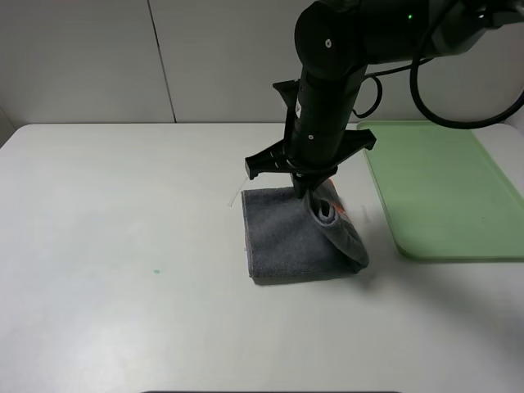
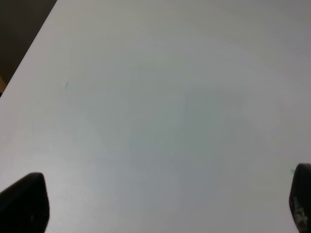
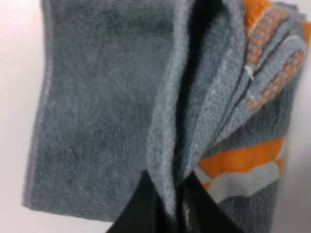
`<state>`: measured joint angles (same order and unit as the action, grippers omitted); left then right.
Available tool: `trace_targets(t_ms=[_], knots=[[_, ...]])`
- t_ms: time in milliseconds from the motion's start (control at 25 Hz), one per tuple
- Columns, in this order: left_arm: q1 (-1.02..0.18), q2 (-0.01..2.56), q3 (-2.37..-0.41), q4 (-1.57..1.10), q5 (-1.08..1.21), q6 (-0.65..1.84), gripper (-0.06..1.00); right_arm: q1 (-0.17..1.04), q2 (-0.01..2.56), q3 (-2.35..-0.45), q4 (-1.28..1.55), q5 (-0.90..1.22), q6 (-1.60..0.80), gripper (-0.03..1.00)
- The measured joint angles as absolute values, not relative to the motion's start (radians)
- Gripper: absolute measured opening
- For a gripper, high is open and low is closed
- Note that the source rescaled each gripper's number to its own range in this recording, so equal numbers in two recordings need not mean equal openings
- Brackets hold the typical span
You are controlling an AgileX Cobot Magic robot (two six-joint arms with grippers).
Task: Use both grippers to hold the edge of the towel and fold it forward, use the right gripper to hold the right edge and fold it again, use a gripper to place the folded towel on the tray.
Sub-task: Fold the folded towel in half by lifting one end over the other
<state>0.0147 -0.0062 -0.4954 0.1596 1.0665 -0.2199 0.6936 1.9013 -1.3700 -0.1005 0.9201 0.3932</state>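
1. Pinching a raised fold of cloth, the right gripper (image 3: 167,199) is clamped tight on the towel (image 3: 97,97). Grey terry and the orange-and-white band (image 3: 243,160) bunch just beyond it.
2. The held part appears to be the edge of the towel (image 1: 326,209) on the right side. It is lifted into a loop, while the rest of the cloth lies flat.
3. The towel sits near the middle of the table (image 1: 123,213), just left of the tray (image 1: 446,192) and not touching it.
4. The left gripper (image 2: 163,201) is spread wide over the white tabletop, well away from the cloth, holding nothing.
5. The step in hand looks like the second fold, done by the right gripper alone.
6. The next move likely calls for letting go of the pinched edge close to where it is now. The loop would then stay over the right part of the towel, short of the left hem.
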Motion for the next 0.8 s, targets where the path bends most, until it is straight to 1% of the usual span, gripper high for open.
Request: trace_targets(t_ms=[280, 720, 760, 800], knots=[[0.015, -0.006, -0.495, 0.16, 1.067, -0.22, 1.0, 0.73, 1.935, -1.372, -0.069, 0.903, 0.403, 0.04], [0.015, -0.006, -0.495, 0.16, 1.067, -0.22, 1.0, 0.73, 1.94, -1.374, -0.007, 0.861, 0.413, 0.04], [0.015, -0.006, -0.495, 0.16, 1.067, -0.22, 1.0, 0.73, 1.94, -1.374, 0.0, 0.85, 0.413, 0.05], [0.015, -0.006, -0.495, 0.16, 1.067, -0.22, 1.0, 0.73, 1.94, -1.374, 0.0, 0.841, 0.415, 0.08]])
